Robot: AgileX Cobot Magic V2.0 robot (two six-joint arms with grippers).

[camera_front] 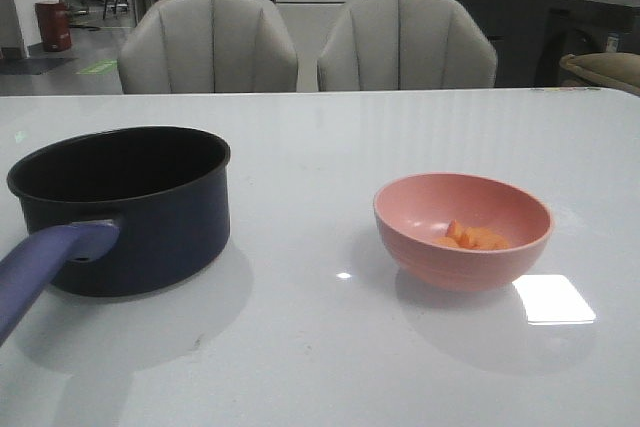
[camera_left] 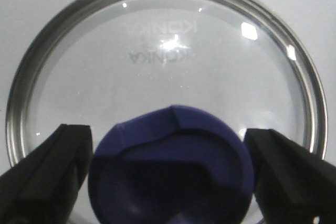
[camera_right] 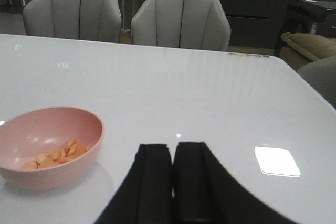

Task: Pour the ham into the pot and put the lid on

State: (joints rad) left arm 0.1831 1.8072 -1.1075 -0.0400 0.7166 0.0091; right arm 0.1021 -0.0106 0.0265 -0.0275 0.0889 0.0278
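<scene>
1. My left gripper (camera_left: 170, 182) hangs right over the lid (camera_left: 163, 40), which lies flat on the white table (camera_left: 31, 3). My jaws there stand apart, one finger (camera_left: 44, 177) on each side of the lid's dark blue knob (camera_left: 170, 166). I cannot tell whether the pads touch the knob; a thin gap seems to show on both sides.
2. The lid is clear glass with a metal rim, and faint mirrored lettering shows through the glass. It does not appear in the front view, so I cannot place it against the pot.
3. My right gripper (camera_right: 173, 182) sits well above the table's near right part, its two black fingers (camera_right: 152, 182) pressed together with nothing between them.
4. The ham (camera_front: 475, 238) is a small heap of orange-pink pieces at the bottom of the pink bowl (camera_front: 440, 247). The bowl stands upright on the table, right of centre, and to the left of my right gripper, near it but not touching.
5. The pot (camera_front: 150, 227) stands upright on the left side of the table, well apart from the bowl. It is dark navy, uncovered, and its inside looks dark; I cannot make out anything in it. Its lighter purple-blue handle (camera_front: 50, 262) points toward the near left edge.
6. Two pale upholstered chairs (camera_front: 210, 47) stand behind the far edge of the table.
</scene>
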